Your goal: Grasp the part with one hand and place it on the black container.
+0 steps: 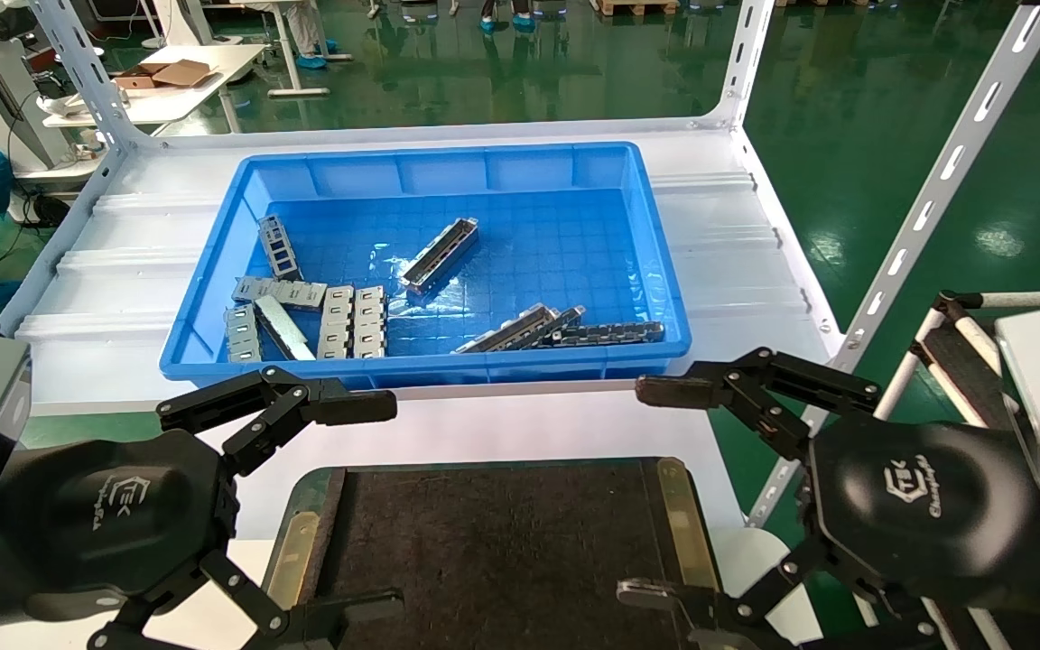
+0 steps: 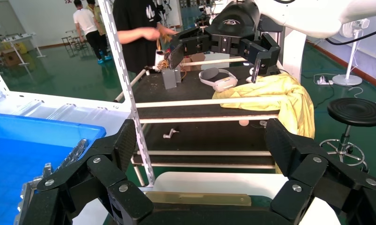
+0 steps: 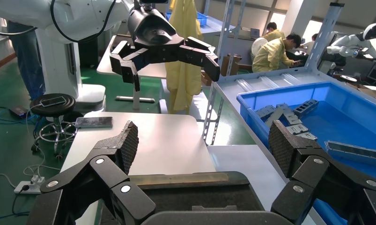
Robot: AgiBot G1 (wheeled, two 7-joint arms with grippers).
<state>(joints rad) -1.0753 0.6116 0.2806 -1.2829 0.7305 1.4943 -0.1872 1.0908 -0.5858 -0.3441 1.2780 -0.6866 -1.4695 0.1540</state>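
Note:
Several long silver-grey parts lie in the blue bin [image 1: 430, 164]; one part [image 1: 441, 255] rests alone mid-bin, and others [image 1: 520, 329] lie along the near wall. The black container [image 1: 502, 551], a dark felt-like tray with brass strips [image 1: 687, 519], sits in front of the bin and holds nothing. My left gripper [image 1: 380, 506] hovers open over the tray's left edge, nothing between its fingers. My right gripper [image 1: 646, 492] hovers open over the tray's right edge, also holding nothing. Each wrist view shows its own gripper [image 2: 201, 140] [image 3: 202, 140] wide open above the tray's brass strip [image 2: 200, 198].
Flat pale-grey multi-slot pieces [image 1: 353, 320] crowd the bin's left near corner. White slotted shelf uprights [image 1: 926, 194] rise on both sides. A side cart [image 1: 962, 361] with white rails stands to the right.

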